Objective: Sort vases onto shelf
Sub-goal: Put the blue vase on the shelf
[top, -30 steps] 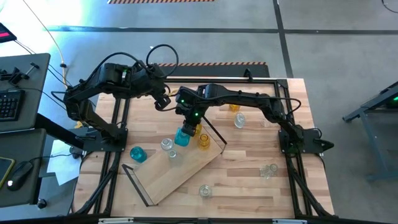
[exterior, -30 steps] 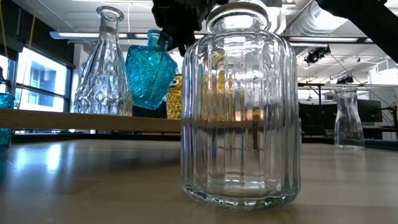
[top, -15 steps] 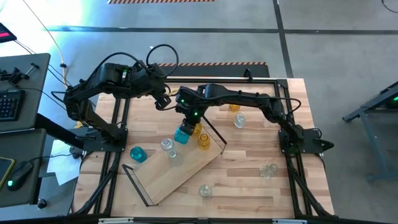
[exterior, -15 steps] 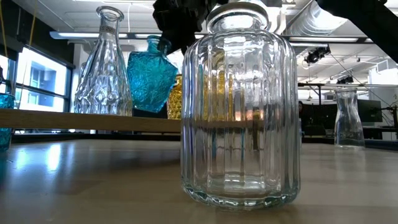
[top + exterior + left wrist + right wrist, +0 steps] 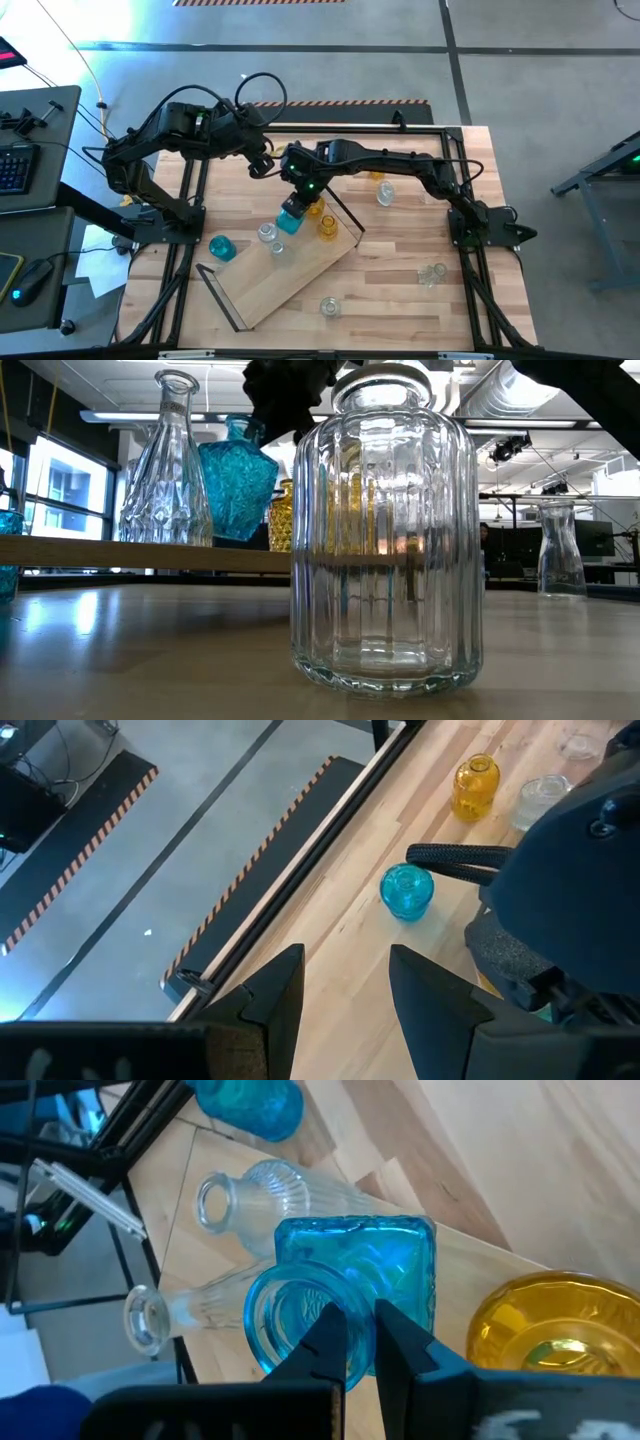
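Teal vase [image 5: 290, 219] stands on the shelf [image 5: 300, 275] near its far end, the right hand [image 5: 297, 200] pinching its rim. Just beside it sit an amber vase [image 5: 327, 226] and two clear vases [image 5: 268, 233]. Most of the shelf board toward the near end is bare. Left hand [image 5: 262, 163] hangs open over the bench [image 5: 400, 290], well apart.

Overhead and table-level cameras both catch the teal vase [image 5: 289, 218].
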You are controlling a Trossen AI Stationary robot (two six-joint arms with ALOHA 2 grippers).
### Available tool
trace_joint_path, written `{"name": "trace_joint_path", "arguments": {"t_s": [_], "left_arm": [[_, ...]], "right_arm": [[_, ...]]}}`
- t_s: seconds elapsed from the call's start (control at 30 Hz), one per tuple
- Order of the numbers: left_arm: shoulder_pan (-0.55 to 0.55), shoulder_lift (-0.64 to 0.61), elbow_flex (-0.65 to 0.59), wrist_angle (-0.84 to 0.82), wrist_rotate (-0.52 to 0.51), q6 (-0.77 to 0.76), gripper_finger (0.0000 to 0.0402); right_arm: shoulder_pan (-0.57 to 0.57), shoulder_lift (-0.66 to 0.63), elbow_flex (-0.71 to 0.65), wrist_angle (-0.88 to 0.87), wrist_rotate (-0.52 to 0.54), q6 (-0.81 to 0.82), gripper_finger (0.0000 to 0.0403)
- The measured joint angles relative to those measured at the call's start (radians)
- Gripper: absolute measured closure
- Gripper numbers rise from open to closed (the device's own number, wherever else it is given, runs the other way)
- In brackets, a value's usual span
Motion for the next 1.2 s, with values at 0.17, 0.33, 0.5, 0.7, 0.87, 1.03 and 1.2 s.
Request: {"name": "trace_joint_path", "arguments": {"t_s": [0.17, 0.33, 0.5, 0.7, 0.87, 1.03, 1.2], "left_arm": [[0.0, 0.0, 0.0, 0.0, -0.004, 0.001, 0.0261], [0.001, 0.0, 0.0, 0.0, -0.004, 0.003, 0.0261], [0.001, 0.0, 0.0, -0.001, -0.004, 0.003, 0.0261], [0.001, 0.0, 0.0, -0.001, -0.005, 0.003, 0.0261], [0.001, 0.002, 0.0, -0.002, -0.007, 0.004, 0.0261], [0.002, 0.004, -0.003, -0.005, -0.007, 0.007, 0.0261], [0.002, 0.003, -0.002, 0.003, -0.009, 0.001, 0.0261]], "right_arm": [[0.005, 0.0, 0.0, 0.003, 0.042, 0.052, 0.0398], [0.012, 0.0, 0.0, 0.004, 0.076, 0.1, 0.0398], [0.02, 0.0, 0.0, 0.003, 0.085, 0.131, 0.0398], [0.025, 0.0, 0.0, -0.004, 0.113, 0.135, 0.0398], [0.025, -0.003, -0.029, 0.023, 0.108, 0.143, 0.0398], [0.026, -0.005, -0.076, 0.077, 0.036, 0.161, 0.0398], [0.023, -0.005, -0.062, 0.074, 0.089, 0.156, 0.0398]]}}
